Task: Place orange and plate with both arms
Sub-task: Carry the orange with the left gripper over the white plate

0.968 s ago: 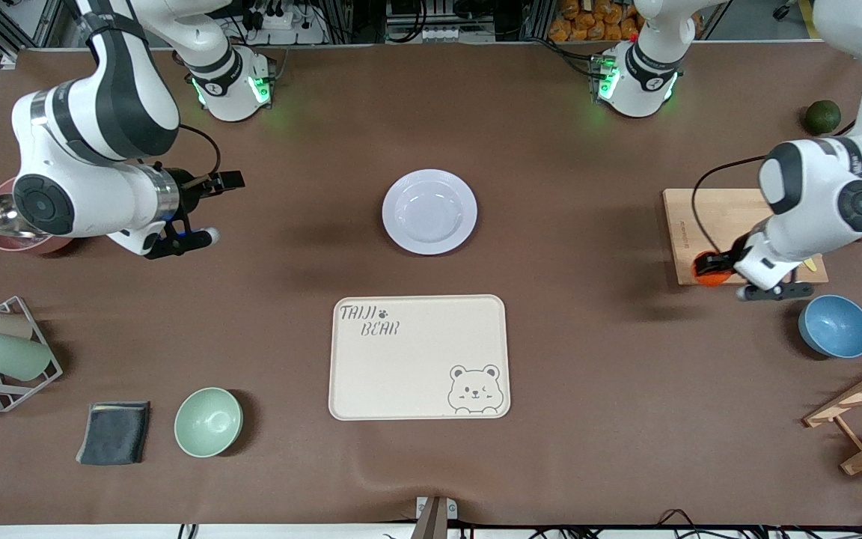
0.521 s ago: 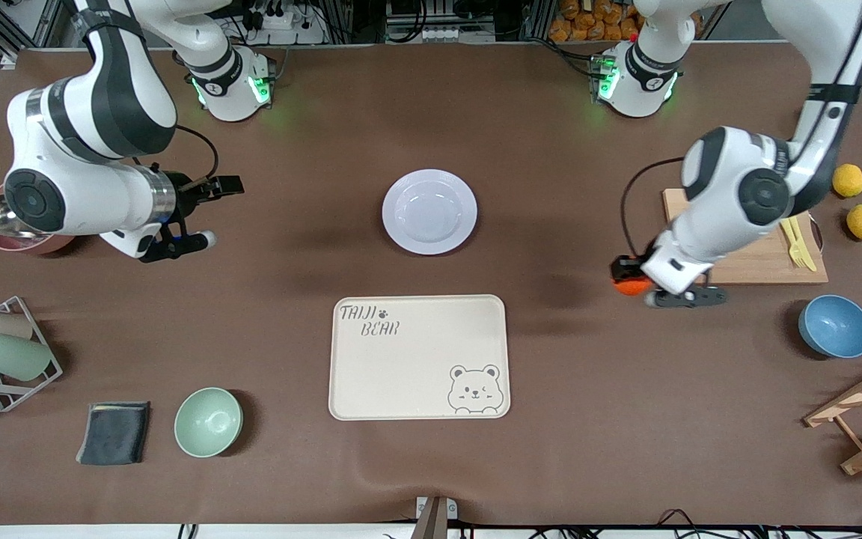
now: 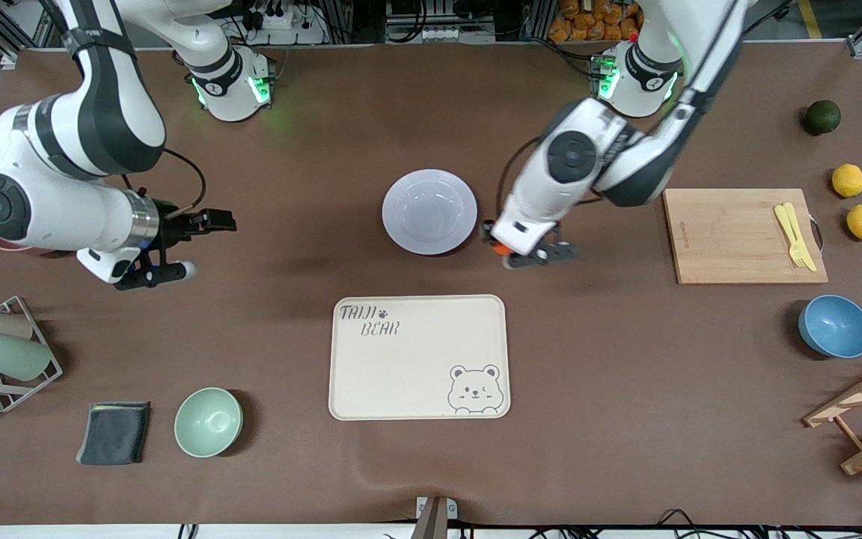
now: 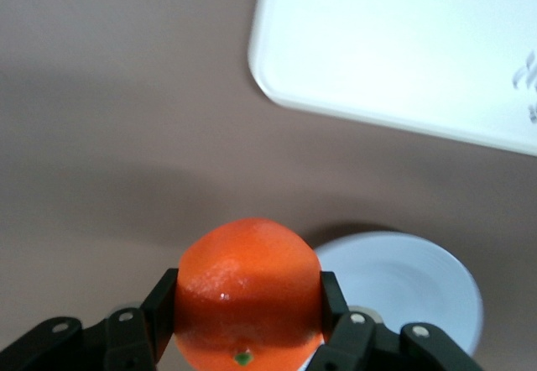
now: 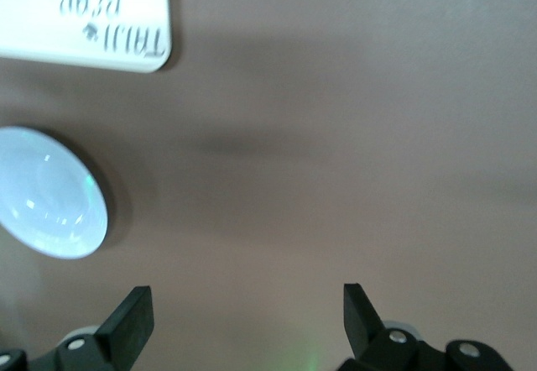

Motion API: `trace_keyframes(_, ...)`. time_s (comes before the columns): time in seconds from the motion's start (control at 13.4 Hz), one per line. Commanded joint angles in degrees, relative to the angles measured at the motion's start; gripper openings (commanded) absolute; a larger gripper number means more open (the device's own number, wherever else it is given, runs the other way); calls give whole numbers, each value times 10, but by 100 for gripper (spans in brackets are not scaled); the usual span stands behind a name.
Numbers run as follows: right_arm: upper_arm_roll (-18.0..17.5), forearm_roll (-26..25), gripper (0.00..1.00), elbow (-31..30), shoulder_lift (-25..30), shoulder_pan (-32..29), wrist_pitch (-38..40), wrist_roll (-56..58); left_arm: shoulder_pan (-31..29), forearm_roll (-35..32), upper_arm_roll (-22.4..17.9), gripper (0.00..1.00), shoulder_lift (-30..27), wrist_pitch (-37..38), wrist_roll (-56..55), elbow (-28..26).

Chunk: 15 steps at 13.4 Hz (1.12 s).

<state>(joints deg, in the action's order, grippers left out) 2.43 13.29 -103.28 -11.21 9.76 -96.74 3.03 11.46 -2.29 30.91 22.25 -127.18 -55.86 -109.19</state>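
Front view: we see the left end effector over bare worktop just beside the plate, on the side toward the left arm's end, clenched on the orange, of which only a sliver shows under the wrist. The plate lies mid-worktop, farther from the camera than the bear tray. The right end effector hangs released over bare worktop toward the right arm's end, well apart from the plate, waiting.

Left wrist view: the orange sits squeezed between two black fingers, with the plate and a tray corner below.

Right wrist view: the spread fingers hold nothing; the plate and tray show, somewhat blurred.

Our worry: released here, the orange would probably miss the plate or strike its rim and roll, since the hold appears to be off-centre from the dish.
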Motion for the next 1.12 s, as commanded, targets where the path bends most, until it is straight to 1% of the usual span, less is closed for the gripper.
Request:
trace_keyframes(0.0, -3, 24, 100, 12, -27, -29, -7, 40, 68, 1, -6, 0, 71, 16, -102, 72)
trace_keyframes(0.15, -4, 31, 100, 0, -29, -39, -6, 60, 119, -3, -10, 0, 104, 15, -158, 99)
trace_keyframes(0.37, -3, 66, 100, -23, -27, -44, -3, 89, 160, -3, -26, 0, 138, 8, -177, 105)
trace_keyframes(0.6, -3, 89, 100, -44, -24, -53, -3, 106, 187, -2, -44, 0, 174, 0, -179, 135)
trace_keyframes(0.82, -5, 101, 100, -58, -20, -49, -1, 108, 199, -2, -50, 0, 184, -12, -179, 135)
trace_keyframes(1.04, -6, 156, 100, -91, -3, -34, -4, 116, 199, -3, -50, 0, 199, -29, -179, 134)
